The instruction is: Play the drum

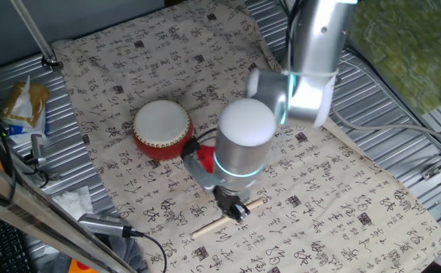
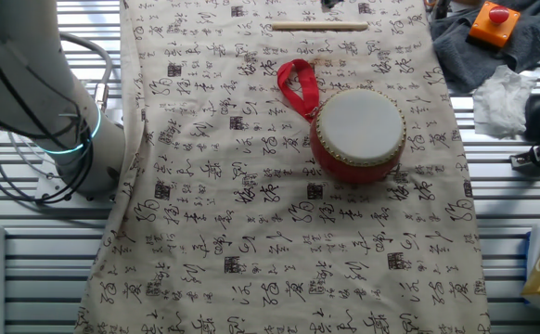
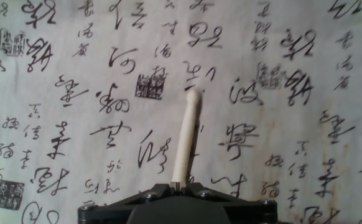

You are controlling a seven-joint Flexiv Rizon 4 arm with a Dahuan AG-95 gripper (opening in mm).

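The drum [image 1: 162,129] is red with a white skin and stands on the printed cloth, left of my arm; it also shows in the other fixed view [image 2: 357,134] with its red ribbon loop [image 2: 296,85]. A thin pale wooden stick [image 1: 209,227] lies low over the cloth in front of the drum. My gripper [image 1: 236,208] is low over the stick's middle. In the hand view the stick [image 3: 187,137] runs out from beneath the nearly closed jaws of the gripper [image 3: 178,185], which are above it. In the other fixed view the stick [image 2: 318,26] is at the top edge.
The printed cloth [image 1: 342,197] covers the table middle. A snack bag [image 1: 25,105], cables and tissue [image 1: 73,201] lie at the left edge. An orange box with a red button [image 2: 493,23] sits on grey fabric beside white tissue [image 2: 502,100].
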